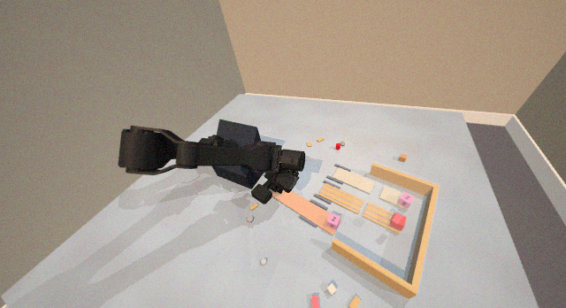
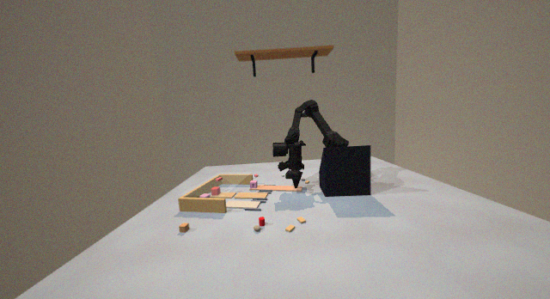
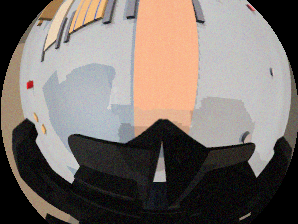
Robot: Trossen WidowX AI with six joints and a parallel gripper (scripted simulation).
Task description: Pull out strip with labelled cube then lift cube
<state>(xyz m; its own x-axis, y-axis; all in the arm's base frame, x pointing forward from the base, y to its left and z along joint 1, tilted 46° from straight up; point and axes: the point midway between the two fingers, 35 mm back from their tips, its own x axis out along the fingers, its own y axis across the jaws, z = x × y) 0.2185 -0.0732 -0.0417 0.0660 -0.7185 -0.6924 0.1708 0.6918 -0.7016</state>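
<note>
One unbroken orange strip (image 1: 305,207) (image 2: 277,188) (image 3: 165,60) runs out from under the claw (image 1: 262,194) (image 2: 296,186) (image 3: 162,123), whose fingertips are together with nothing between them, and the labelled pink cube (image 1: 333,220) (image 2: 253,184) rides its far end, well out ahead of the claw! Looks thin, flat and probably stiff, so friction from pressing down near this close end should drag it smoothly, while that light, rigid little cube wants a centred pinch on two opposite sides!
</note>
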